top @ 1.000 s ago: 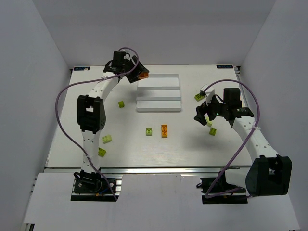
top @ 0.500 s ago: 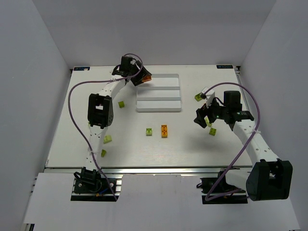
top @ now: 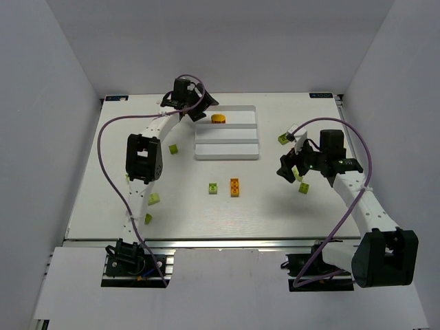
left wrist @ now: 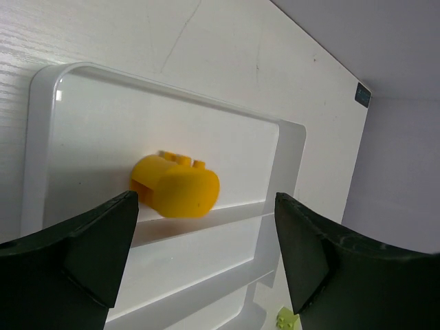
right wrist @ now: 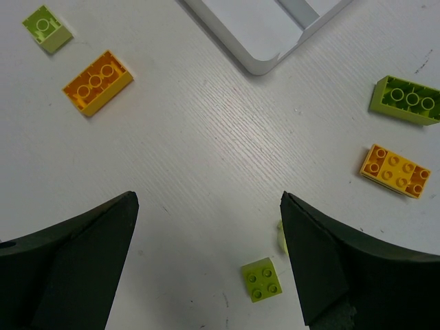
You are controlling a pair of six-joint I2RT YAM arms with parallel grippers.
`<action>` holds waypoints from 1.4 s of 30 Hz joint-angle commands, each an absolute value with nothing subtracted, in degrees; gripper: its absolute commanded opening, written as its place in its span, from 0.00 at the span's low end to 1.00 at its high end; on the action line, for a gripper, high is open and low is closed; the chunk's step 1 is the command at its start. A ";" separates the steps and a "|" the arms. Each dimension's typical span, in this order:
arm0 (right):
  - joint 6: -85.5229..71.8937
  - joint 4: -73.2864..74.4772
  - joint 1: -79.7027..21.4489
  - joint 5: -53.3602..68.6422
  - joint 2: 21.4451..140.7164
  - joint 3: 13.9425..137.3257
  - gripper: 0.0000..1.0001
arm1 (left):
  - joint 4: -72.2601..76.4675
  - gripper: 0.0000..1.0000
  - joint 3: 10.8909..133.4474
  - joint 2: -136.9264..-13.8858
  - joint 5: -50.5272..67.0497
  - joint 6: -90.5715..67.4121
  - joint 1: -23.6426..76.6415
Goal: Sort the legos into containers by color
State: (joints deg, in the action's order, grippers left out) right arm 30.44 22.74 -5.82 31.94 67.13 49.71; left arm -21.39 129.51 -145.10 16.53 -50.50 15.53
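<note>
The left claw (top: 203, 110) hangs over the far left corner of the tray (top: 227, 157). Its two fingers (left wrist: 89, 254) stand wide apart and nothing is between them. Below them the orange brick (left wrist: 175, 187) is in the far compartment, toward its left end and close to the ridge that divides it from the middle compartment. The brick shows clearly in the wrist view, with its studs along its upper edge.

The right claw (right wrist: 207, 203) is above the worktop (right wrist: 206, 137), to the right of the tray's near right corner. It is also wide open and holds nothing. In its wrist view a second orange brick (right wrist: 97, 82) lies in front of the tray, with a small lime brick (right wrist: 47, 27) just beside it, not touching. On the other side of this claw there are a long lime brick (right wrist: 407, 100), a yellow-orange brick (right wrist: 399, 170) near it, and a square lime brick (right wrist: 261, 280) close to the right finger.

In the top view one more lime brick (top: 174, 148) lies left of the tray, and two lime pieces (top: 154, 198) lie beside the left arm.
</note>
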 commanded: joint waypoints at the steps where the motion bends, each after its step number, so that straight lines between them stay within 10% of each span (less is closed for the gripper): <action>1: 30.76 22.59 -6.15 33.57 67.32 51.85 0.89 | -21.18 0.90 131.40 -140.19 16.96 -50.54 15.29; 6: 30.41 22.50 -6.24 34.71 67.06 52.47 0.88 | -21.00 0.81 130.09 -134.49 18.19 -49.23 14.77; 13: 28.40 21.81 -10.88 44.31 68.82 52.21 0.39 | -24.79 0.35 107.27 -109.28 17.49 -39.12 14.24; 19: 12.76 14.50 -15.29 24.82 74.16 55.01 0.60 | -27.32 0.88 79.25 -82.76 13.28 -33.75 14.24; 28: 19.39 16.35 -15.12 20.13 84.10 63.79 0.89 | -36.29 0.91 57.06 -60.48 7.04 -36.47 14.24; 42: 83.04 67.48 1.49 34.19 117.33 105.91 0.70 | -35.60 0.92 46.93 -52.29 8.87 -41.75 15.29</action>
